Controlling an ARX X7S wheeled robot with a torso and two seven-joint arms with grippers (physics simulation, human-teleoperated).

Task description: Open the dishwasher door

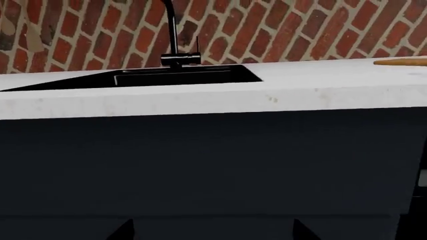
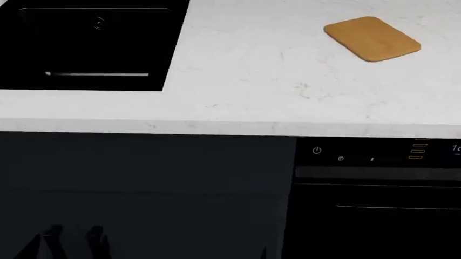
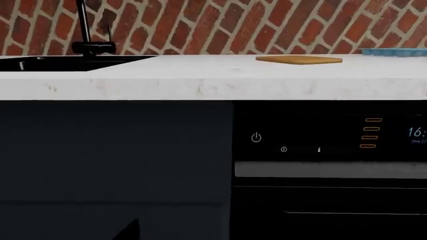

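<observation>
The dishwasher door (image 2: 374, 221) is the glossy black front under the counter at the right, and it is closed. Its dark bar handle (image 3: 330, 170) runs below a control strip with orange bars (image 3: 370, 133) and blue digits (image 3: 417, 132). My left gripper (image 2: 72, 240) hangs low in front of the navy cabinet (image 2: 144, 178), left of the door, with its fingers (image 1: 123, 231) spread wide and nothing between them. Of my right gripper (image 3: 213, 234), one fingertip (image 3: 130, 230) shows far off to the side; the other is lost against the black door. It touches nothing.
A white countertop (image 2: 273, 81) overhangs the cabinet and the door. A black sink (image 2: 86, 48) with a black faucet (image 1: 175, 35) sits at the left. A wooden cutting board (image 2: 371, 39) lies at the right, and a blue tray (image 3: 397, 51) stands by the brick wall.
</observation>
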